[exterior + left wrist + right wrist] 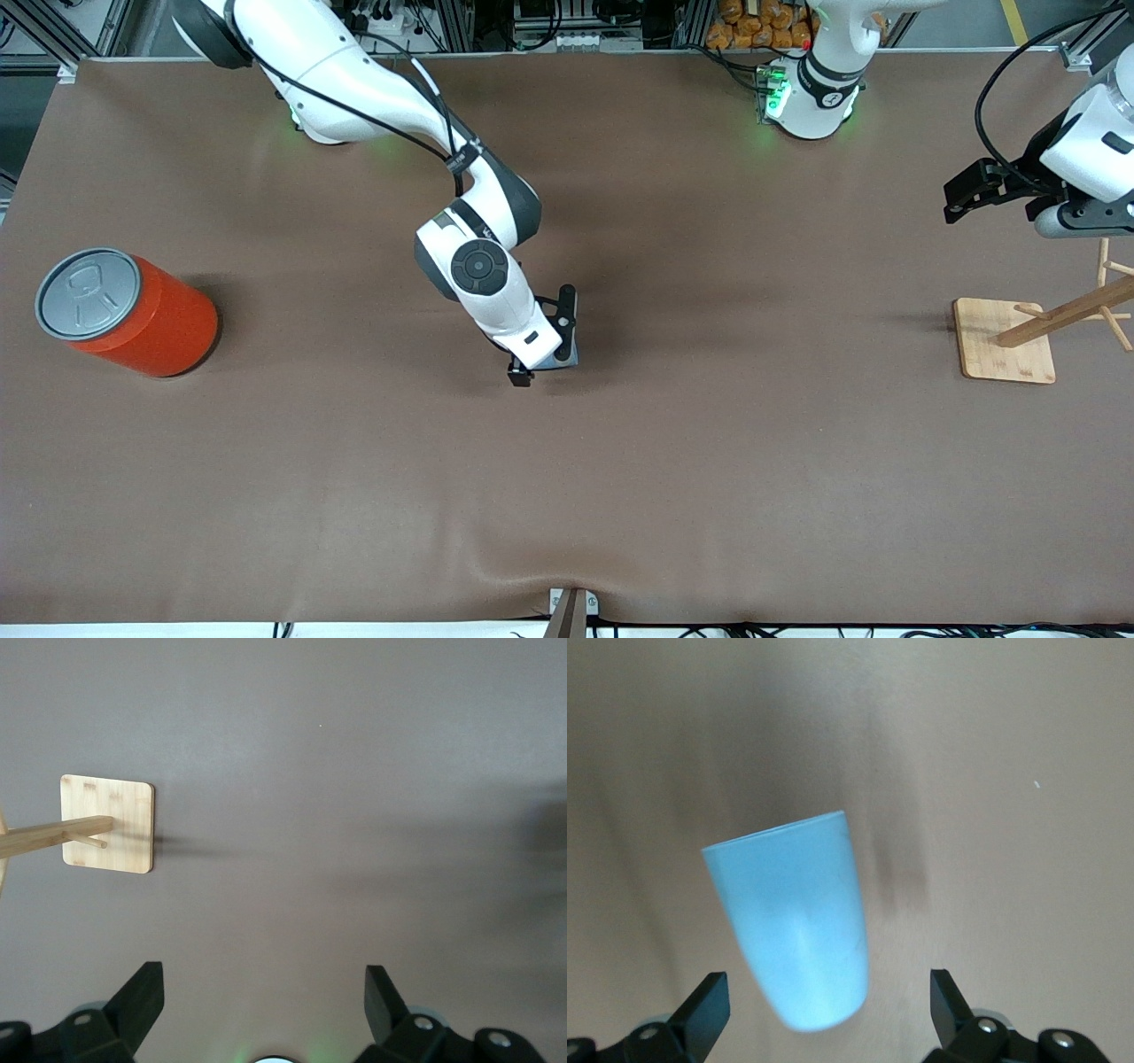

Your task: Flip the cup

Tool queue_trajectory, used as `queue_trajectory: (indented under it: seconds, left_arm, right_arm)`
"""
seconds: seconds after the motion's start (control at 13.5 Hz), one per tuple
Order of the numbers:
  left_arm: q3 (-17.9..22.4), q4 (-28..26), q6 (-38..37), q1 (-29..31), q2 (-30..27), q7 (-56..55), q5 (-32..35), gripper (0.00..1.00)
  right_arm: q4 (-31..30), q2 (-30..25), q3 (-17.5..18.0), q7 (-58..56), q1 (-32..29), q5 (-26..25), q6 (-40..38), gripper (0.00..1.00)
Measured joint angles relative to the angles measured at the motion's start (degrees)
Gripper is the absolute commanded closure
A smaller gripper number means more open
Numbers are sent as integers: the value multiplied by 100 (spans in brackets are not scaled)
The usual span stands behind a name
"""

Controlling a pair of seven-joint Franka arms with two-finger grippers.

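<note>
Presumably lining up a grasp, the right claw (824, 1010) hangs spread open over the small light-blue tapered cup (796, 928) lying mid-tabletop (709, 461). Meanwhile, the left claw (264, 997) waits open near the wooden peg rack (106, 824).

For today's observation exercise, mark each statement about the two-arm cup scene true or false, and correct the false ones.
1. The right gripper is open around the cup. True.
2. The left gripper holds the wooden rack. False: it is open, above the table.
3. The orange can stands at the right arm's end of the table. True.
4. The cup is red. False: light blue.
5. The can's lid is missing. False: a grey lid is on.
</note>
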Motion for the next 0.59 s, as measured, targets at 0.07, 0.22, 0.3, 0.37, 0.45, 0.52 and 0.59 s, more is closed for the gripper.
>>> queue_trajectory:
  seconds: [0.07, 0.22, 0.3, 0.37, 0.45, 0.52, 0.59]
  left_arm:
    - [0, 0, 0, 0, 0, 0, 0, 0]
    - [1, 0, 0, 1, 0, 0, 0, 0]
    - [1, 0, 0, 1, 0, 0, 0, 0]
    - [2, 0, 0, 1, 0, 0, 0, 0]
    - [3, 0, 0, 2, 0, 0, 0, 0]
    - [4, 1, 0, 2, 0, 0, 0, 0]
    - [4, 1, 0, 2, 0, 0, 0, 0]
  right_arm:
    - [61, -102, -9, 289, -10, 0, -216, 0]
    - [134, -365, -49, 786, -104, 0, -506, 0]
    - [160, -516, -71, 1038, -209, 0, -582, 0]
    - [175, -674, -93, 1305, -373, 0, -615, 0]
    - [184, -833, -108, 1497, -605, 0, -637, 0]
    - [194, -975, -114, 1577, -878, 0, -653, 0]
    - [205, -1106, -117, 1595, -1176, 0, -674, 0]
